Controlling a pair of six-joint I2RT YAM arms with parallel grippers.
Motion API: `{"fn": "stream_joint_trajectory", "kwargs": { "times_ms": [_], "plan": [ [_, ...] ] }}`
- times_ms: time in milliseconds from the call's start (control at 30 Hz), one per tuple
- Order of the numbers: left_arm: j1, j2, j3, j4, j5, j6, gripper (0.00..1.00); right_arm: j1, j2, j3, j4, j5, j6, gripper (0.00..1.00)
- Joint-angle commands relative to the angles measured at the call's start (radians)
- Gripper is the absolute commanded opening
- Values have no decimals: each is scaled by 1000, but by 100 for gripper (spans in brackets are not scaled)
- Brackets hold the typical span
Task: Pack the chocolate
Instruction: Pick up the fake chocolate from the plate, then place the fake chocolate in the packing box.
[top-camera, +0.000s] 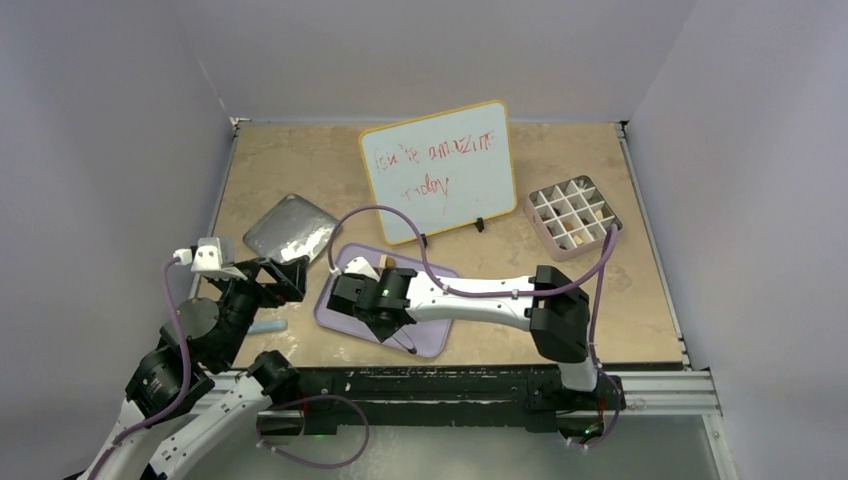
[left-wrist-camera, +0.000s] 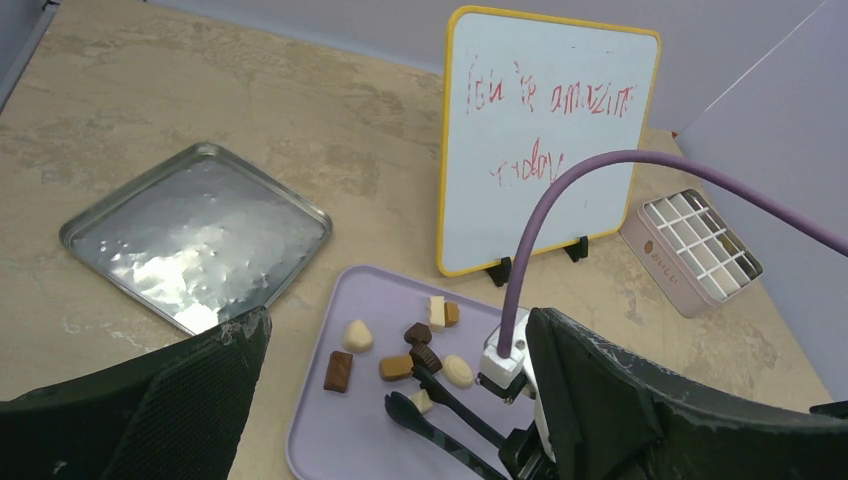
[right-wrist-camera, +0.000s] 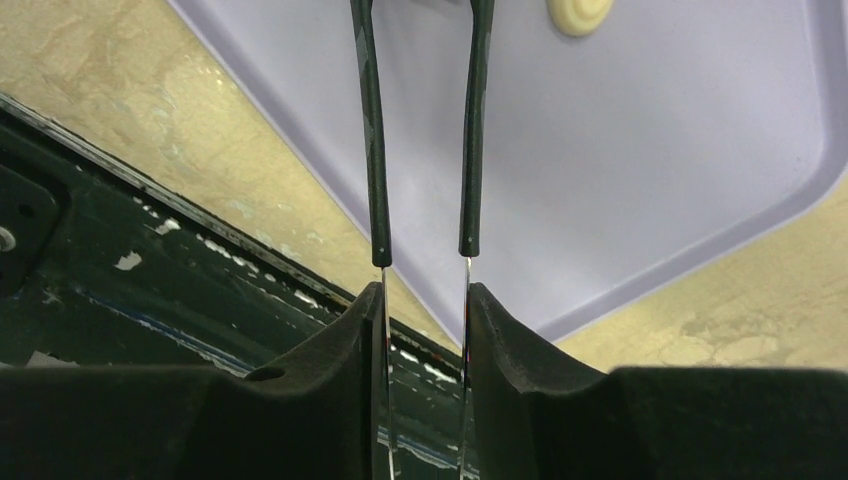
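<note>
The right gripper pinches a pair of tongs, with the tips spread among the chocolate pieces clustered on the tray near the middle. The left gripper hangs wide open and empty at the near left. The pieces are small and crowded, so the tips may nudge a neighbour or lose their grip. A loose hold could then drop a piece before the box at the far right.
</note>
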Motion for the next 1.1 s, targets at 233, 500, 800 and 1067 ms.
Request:
{"fn": "stream_joint_trajectory", "kwargs": {
  "times_ms": [233,500,800,1067],
  "plan": [
    [1,4,0,31,-14,-5,98,3,-175,-78,-62,28,0,28],
    [1,10,1,31,-12,-3,98,-84,-221,-78,-112,72,-22,26],
    [1,23,1,32,0,4,98,-355,-406,-182,-164,151,-52,26],
    [1,27,-1,31,24,3,99,-671,-522,-243,-109,181,-159,27]
  ]
}}
